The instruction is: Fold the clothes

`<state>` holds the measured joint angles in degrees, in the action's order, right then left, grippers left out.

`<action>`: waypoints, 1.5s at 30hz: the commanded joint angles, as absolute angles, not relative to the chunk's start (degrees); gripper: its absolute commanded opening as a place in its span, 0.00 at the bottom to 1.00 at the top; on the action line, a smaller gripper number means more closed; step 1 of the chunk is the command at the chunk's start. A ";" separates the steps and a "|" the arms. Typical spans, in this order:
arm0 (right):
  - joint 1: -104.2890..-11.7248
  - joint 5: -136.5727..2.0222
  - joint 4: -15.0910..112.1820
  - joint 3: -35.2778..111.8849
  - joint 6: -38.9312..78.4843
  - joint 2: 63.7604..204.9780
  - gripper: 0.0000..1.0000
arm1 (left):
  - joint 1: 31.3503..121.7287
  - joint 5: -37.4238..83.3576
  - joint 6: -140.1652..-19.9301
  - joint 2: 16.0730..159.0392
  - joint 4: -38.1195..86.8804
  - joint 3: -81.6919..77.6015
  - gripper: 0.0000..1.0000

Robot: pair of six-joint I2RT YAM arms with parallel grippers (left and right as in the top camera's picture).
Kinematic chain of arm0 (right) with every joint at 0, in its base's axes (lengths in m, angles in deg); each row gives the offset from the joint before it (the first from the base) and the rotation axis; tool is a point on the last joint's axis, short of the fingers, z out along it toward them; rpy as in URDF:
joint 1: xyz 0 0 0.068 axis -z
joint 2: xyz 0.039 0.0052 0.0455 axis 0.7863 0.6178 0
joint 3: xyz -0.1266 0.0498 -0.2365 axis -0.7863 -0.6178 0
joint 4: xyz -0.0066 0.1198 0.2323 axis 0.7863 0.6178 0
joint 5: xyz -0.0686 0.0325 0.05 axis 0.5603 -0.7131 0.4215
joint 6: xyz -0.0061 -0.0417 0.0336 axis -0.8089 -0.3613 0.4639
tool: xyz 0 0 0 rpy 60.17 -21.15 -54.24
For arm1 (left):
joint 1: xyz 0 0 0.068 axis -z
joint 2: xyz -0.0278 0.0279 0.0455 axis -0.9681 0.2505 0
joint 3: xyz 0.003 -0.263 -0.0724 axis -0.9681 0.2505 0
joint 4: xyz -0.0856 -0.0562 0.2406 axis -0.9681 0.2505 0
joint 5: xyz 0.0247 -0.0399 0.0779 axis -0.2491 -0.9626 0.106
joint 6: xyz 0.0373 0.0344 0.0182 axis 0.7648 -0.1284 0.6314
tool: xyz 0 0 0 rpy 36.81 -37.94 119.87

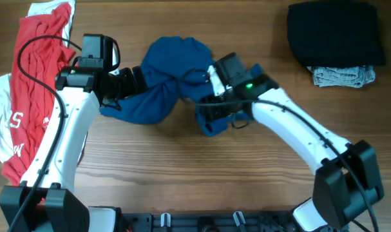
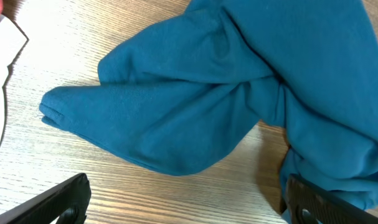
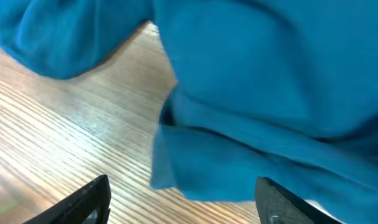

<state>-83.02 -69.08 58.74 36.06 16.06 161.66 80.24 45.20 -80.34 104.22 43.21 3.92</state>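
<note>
The blue T-shirt [image 1: 172,71] lies crumpled in a heap near the middle of the desk [image 1: 182,180], a little toward 12 o'clock in the overhead view. A flattened lobe of it trails toward 8 o'clock.

The left end effector [image 1: 132,82] reaches in from 9 o'clock with its jaws spread wide. In its wrist view the shirt [image 2: 195,112] lies on the wood ahead of the fingers [image 2: 55,202], which hold nothing.

The right end effector [image 1: 216,111] comes in from 4 o'clock, over the shirt's lower edge. Its jaws also stand apart. A folded hem of the shirt [image 3: 269,81] lies between the fingers [image 3: 83,202], not pinched.

A red garment [image 1: 40,71] with white lettering lies rumpled at 9 o'clock, on top of a white garment [image 1: 0,122]. At 2 o'clock is a folded black garment [image 1: 337,32], and a small grey garment [image 1: 343,76] touches its 6 o'clock edge.
</note>
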 commanded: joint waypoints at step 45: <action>-59.07 -75.68 62.76 40.43 13.46 148.63 0.67 | 86.36 41.09 -71.18 106.47 28.59 20.99 0.90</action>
